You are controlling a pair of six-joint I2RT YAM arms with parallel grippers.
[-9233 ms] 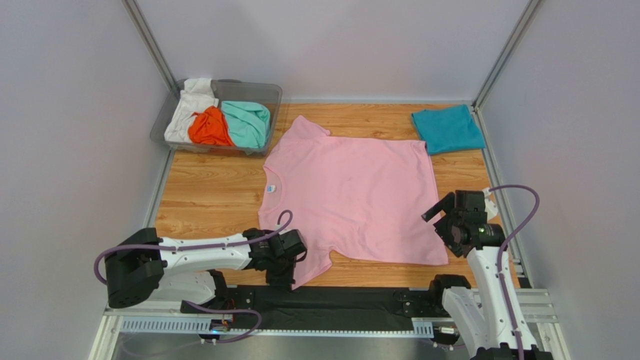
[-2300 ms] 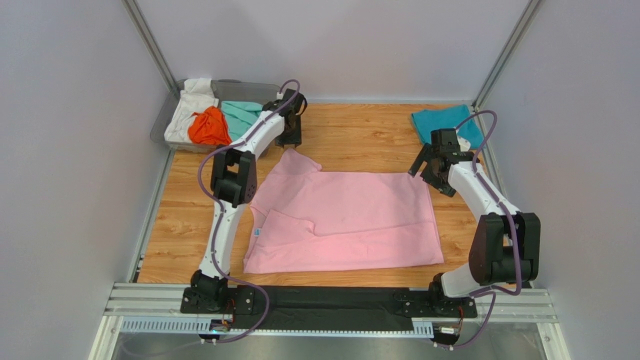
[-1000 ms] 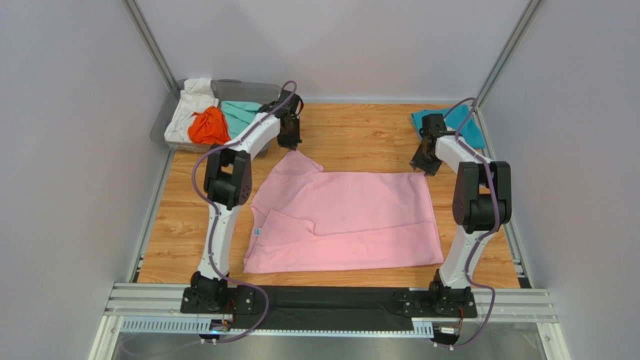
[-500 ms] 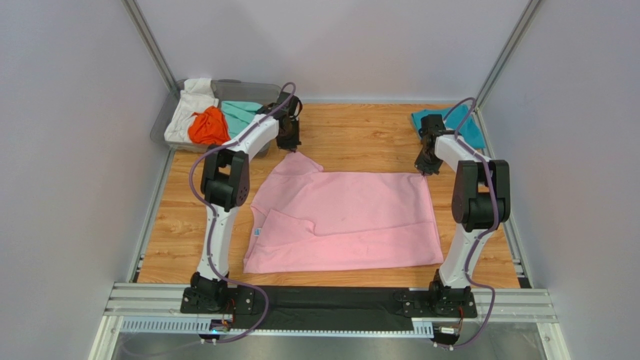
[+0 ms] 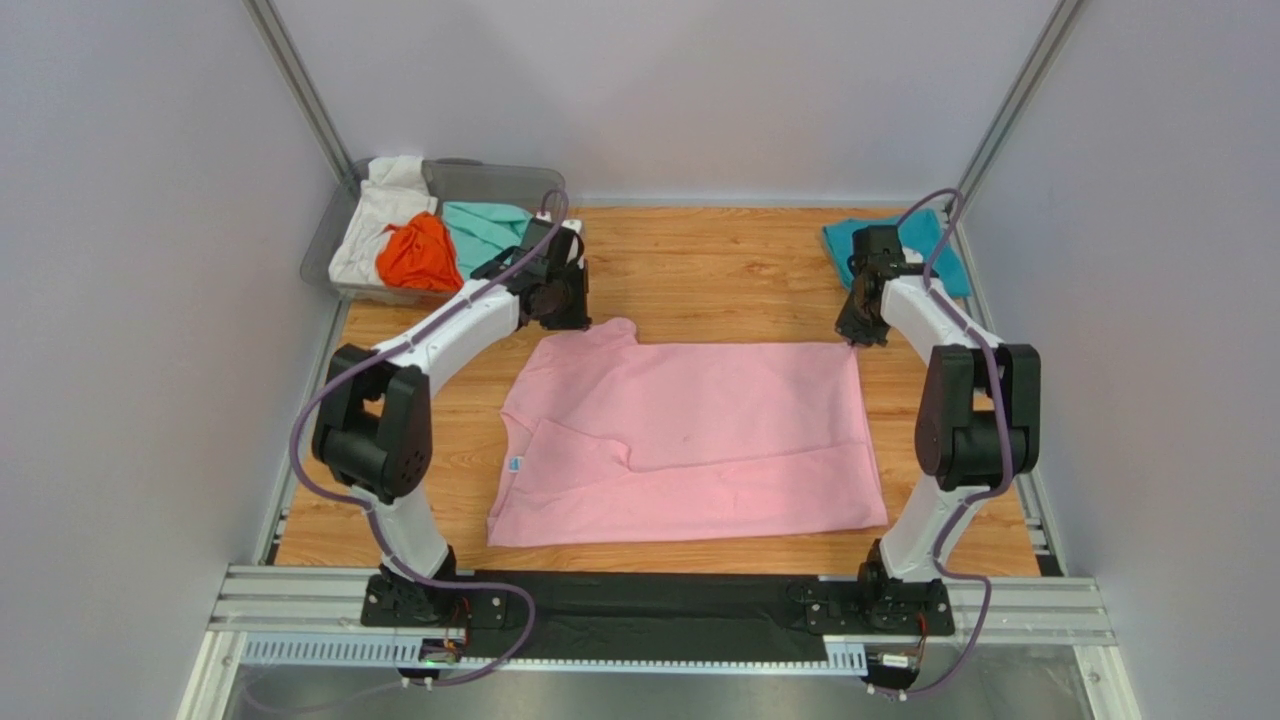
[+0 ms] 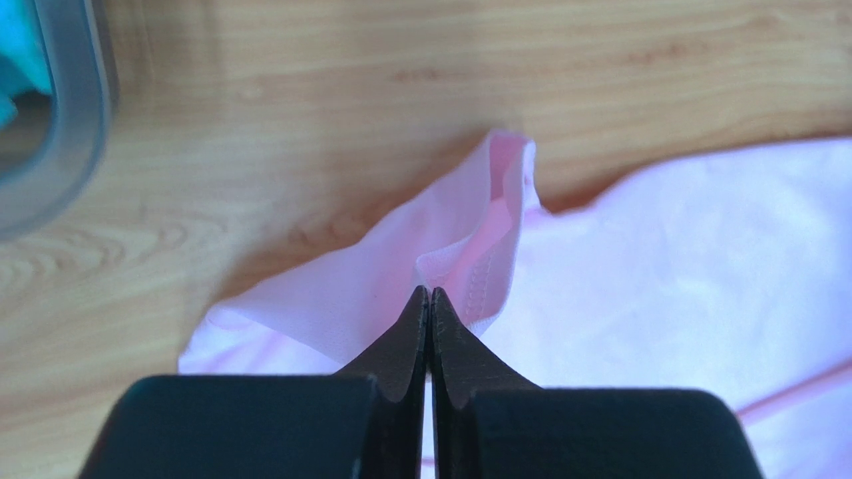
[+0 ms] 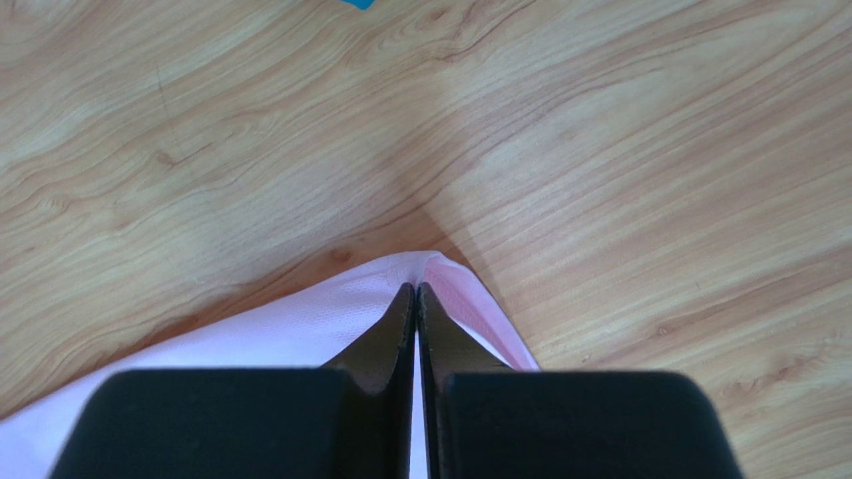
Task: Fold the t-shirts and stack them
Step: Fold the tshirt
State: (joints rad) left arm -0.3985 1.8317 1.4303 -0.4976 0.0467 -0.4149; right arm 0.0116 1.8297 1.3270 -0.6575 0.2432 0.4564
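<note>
Wood bench [image 5: 721, 255], bin [image 5: 319, 258] at far-left corner, pink tee [image 5: 706, 435] half-folded mid-bench. On its far-left sleeve, left gripper [image 6: 428, 297] clenched; on its far-right corner, right gripper [image 7: 415, 291] clenched, near teal tee [image 5: 836, 248]. Risk: thin pinch slips, or uneven pulls skew the fold.
</note>
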